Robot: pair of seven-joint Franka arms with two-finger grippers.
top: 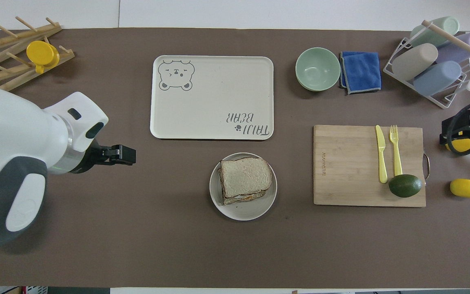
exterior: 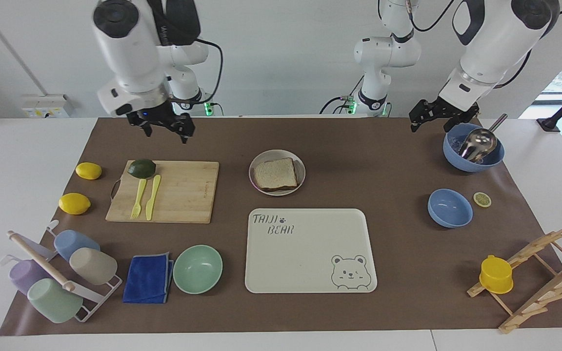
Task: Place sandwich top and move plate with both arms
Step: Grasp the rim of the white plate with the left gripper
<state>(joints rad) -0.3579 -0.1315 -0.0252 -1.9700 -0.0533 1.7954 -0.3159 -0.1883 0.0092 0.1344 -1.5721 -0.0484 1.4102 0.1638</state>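
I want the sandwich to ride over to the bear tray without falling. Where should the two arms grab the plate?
Probably by its rim. The plate is shallow and flat, and the sandwich top covers its middle, leaving only a bare edge. One gripper could pinch the rim from each arm's end of the table, coming from above, keeping it level.

Two lemons point(exterior: 89, 170), three bowls point(exterior: 197, 269), five cups point(exterior: 92, 265), one plate point(exterior: 300, 171), one tray point(exterior: 310, 253).
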